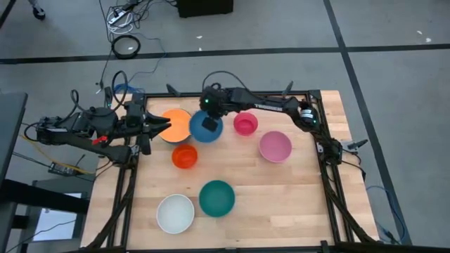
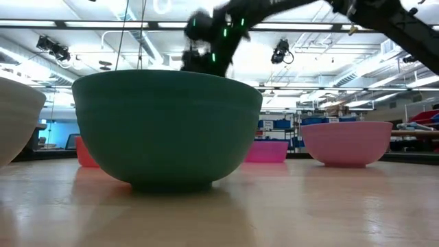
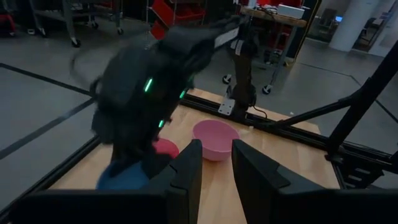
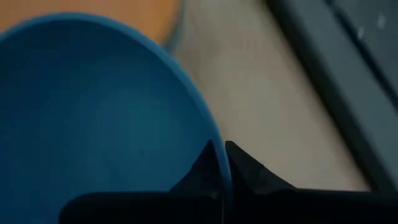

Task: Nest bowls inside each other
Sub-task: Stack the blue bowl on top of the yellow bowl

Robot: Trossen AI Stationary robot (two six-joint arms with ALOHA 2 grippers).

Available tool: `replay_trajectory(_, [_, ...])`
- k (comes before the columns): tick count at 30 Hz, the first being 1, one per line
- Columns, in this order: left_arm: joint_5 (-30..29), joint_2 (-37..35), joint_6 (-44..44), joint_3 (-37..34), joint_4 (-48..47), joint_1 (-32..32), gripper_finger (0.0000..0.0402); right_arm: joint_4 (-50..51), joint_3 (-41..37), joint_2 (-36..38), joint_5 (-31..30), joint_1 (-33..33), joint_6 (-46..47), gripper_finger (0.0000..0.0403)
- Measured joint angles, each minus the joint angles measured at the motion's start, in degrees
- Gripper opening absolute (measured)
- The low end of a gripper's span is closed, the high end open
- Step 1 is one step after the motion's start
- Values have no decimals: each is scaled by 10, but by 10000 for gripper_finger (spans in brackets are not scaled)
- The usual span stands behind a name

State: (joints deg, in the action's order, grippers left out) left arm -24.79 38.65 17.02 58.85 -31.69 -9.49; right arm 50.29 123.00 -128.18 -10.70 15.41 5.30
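A blue bowl (image 1: 206, 130) hangs over the far middle of the table, with an orange bowl (image 1: 176, 125) on its left. My right gripper (image 1: 209, 121) comes down from the far right and is shut on the blue bowl (image 4: 93, 124). My left gripper (image 1: 160, 126) stands open at the orange bowl's left edge, with nothing between its fingers (image 3: 189, 171). Loose on the wood lie a hot pink bowl (image 1: 245, 124), a mauve bowl (image 1: 275, 146), a red-orange bowl (image 1: 185, 156), a teal bowl (image 1: 216, 198) and a white bowl (image 1: 175, 213). My right gripper pinches the blue bowl's rim (image 4: 219, 163), one finger (image 4: 202, 168) inside the bowl and the other outside it. The fingers slant down onto the rim from the table's far right. The bowl is clear of the table.
The teal bowl (image 2: 168, 130) fills the low view's front, with the white bowl (image 2: 14, 123) at its left and the mauve bowl (image 2: 346, 140) at its right. Black frame rails (image 1: 327, 161) run along the table's left and right sides. Bare wood lies at the near right.
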Motion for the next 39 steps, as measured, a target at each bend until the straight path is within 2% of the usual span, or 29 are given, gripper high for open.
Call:
replay_trajectory(4, [0,0,-3,0,0,0,96,-50,29,25,0,-19,-5,1])
replay_trajectory(9, [-9,0,-3,0,1,0,96,-179,33,27,15,-37,-10,1])
replay_trajectory(15, [-9,0,-18,0,47,0,96,-288,32,-1,2,-38,-8,0])
replay_trajectory(17, [-8,0,-34,0,69,0,96,-286,31,-13,2,-34,-6,0])
replay_trajectory(19, [-8,0,-47,0,89,0,96,-331,32,-30,0,-28,-2,0])
replay_trajectory(29, [-8,0,-59,0,95,0,96,-370,31,-85,14,-4,27,3])
replay_trajectory(34, [-7,0,-61,0,96,0,96,-374,31,-95,73,-3,41,31])
replay_trajectory(39, [-7,0,-61,0,96,0,96,-358,31,-95,86,-4,42,87])
